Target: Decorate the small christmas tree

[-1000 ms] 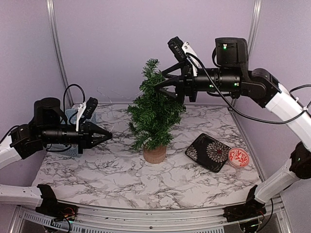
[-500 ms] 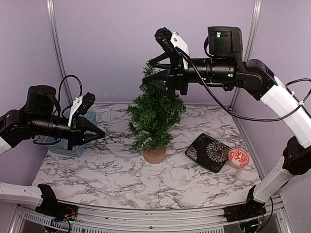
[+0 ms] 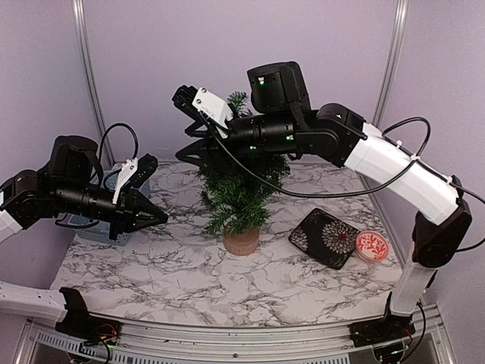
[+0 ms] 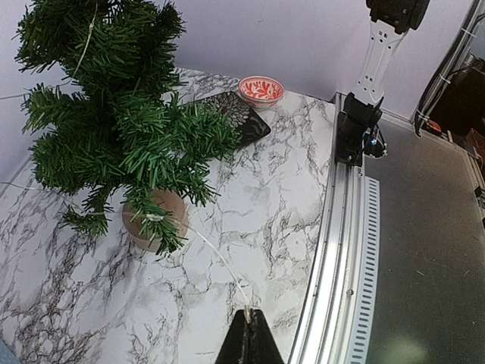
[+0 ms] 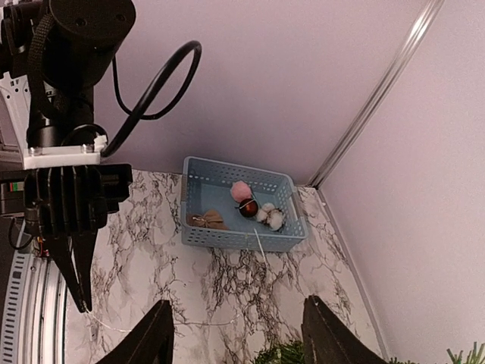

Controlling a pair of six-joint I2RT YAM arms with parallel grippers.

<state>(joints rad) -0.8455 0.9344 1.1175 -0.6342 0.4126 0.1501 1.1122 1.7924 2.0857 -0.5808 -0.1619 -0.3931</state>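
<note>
The white marble table [image 3: 189, 280] holds the small christmas tree [image 3: 239, 189]. It is a dark green bristly pine on a round tan wooden stump, and it stands up straight near the middle. The blue plastic basket [image 5: 235, 239] sits at the far left by the wall, with little balls inside.

The right claw [image 5: 236, 303] hangs up high, to the left of the tree's top. Its two fingers are spread and nothing is between them. The left claw [image 4: 248, 318] is low on the left side. Its fingers are pressed together on the end of a thin pale string [image 4: 220, 258].

The string matters most. It runs from the left claw toward the right and rises through the air, clear of the stump. A bit of it shows higher up among the branches too. The tree lies to the right of the left claw.

The left claw has the string, but the right claw is nearer the tree's top. I think the next move is to lay the string round the branches. It should be carried around the tree, not tugged away, or the tree could tip.
</note>
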